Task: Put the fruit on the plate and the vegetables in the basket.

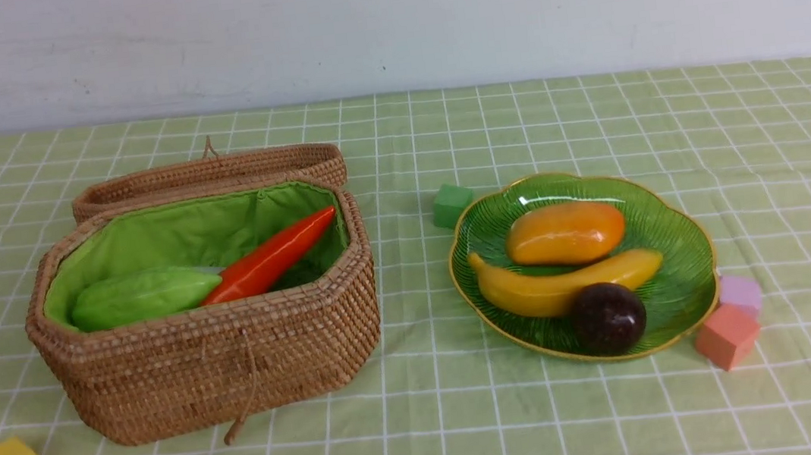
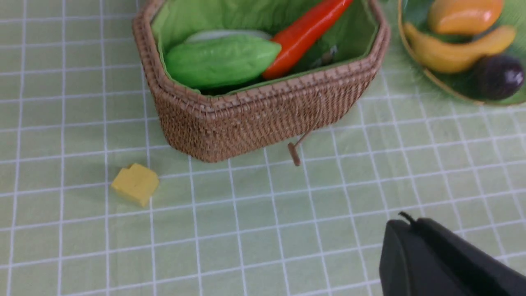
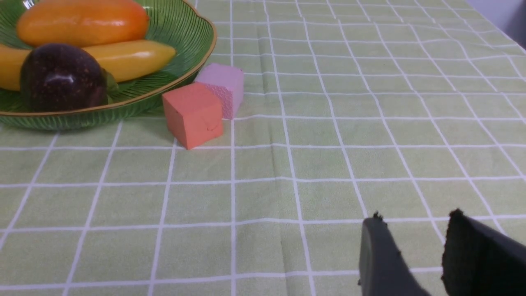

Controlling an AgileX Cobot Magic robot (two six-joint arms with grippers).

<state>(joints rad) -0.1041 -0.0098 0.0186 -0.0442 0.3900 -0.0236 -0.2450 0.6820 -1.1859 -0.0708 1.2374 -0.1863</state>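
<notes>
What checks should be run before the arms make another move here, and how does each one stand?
1. Fruit on the plate: banana, mango and dark ball all lie on it. Ok.
2. Vegetables in the basket: green gourd and red pepper inside; a white piece shows behind the gourd. Ok, though whether that is the radish, cannot tell.
3. Left gripper empty: shut, nothing between its tips. Ok.
4. Right gripper empty: jaws apart, holding nothing, over bare cloth. Ok.
5. Basket lid: folded back behind the basket. Ok.
</notes>
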